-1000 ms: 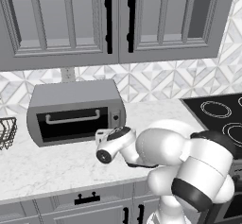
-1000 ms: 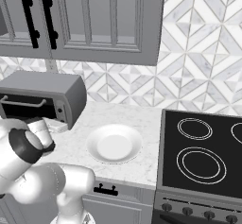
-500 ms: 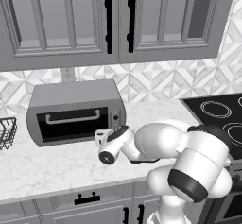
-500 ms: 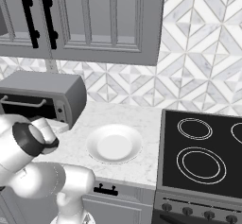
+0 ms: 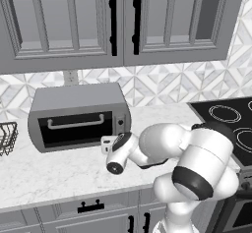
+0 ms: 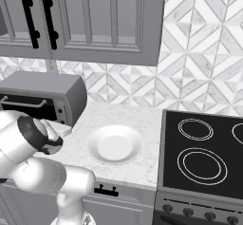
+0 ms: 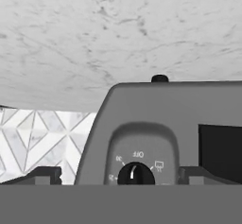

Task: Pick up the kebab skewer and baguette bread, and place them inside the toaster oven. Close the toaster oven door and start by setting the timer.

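door: toaster oven door (image 5: 74, 128) looks shut
food: not visible on worktop (image 5: 59, 173)
left: timer knob (image 7: 135, 174)
hand: hand (image 7: 118, 176) wide, empty, straddling knob

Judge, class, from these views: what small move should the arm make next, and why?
Probably ease the gripper forward onto the timer knob and close on it. The toaster oven door looks shut, the jaws stand open, and in the hand view the knob on the toaster oven sits between the fingertips, its mark near "Off".
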### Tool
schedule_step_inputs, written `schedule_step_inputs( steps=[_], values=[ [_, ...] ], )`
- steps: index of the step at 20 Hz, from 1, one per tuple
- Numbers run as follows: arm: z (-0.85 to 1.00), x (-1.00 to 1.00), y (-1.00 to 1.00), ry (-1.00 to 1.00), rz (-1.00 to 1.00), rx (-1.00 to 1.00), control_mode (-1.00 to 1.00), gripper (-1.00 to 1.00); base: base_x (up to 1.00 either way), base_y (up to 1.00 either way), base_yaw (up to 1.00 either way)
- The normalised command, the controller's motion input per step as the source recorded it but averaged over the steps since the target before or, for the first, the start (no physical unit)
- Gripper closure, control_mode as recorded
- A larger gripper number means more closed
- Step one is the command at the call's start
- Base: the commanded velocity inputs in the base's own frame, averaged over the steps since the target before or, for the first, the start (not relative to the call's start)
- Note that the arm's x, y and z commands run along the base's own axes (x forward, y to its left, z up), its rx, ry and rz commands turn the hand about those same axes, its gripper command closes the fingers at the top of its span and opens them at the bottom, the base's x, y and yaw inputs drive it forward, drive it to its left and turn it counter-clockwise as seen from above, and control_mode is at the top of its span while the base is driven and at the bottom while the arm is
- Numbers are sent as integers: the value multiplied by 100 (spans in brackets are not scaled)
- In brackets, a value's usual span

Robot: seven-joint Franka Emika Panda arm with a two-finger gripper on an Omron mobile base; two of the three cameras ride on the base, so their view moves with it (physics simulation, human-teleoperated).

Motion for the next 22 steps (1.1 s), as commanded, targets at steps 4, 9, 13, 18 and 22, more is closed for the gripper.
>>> schedule_step_inputs(
  steps=[4, 9, 13, 18, 22],
  values=[
    [0, 10, -2, -7, 0, 2, -100, -100, 0, 0, 0],
    [0, 2, 0, -5, 0, 2, -100, -100, 0, 0, 0],
    [0, 7, -5, -2, 0, 1, -100, -100, 0, 0, 0],
    [9, 12, -3, 0, 0, 0, -100, 100, 0, 0, 0],
    [21, 0, -10, 0, 0, 0, -100, 100, 0, 0, 0]
  ],
)
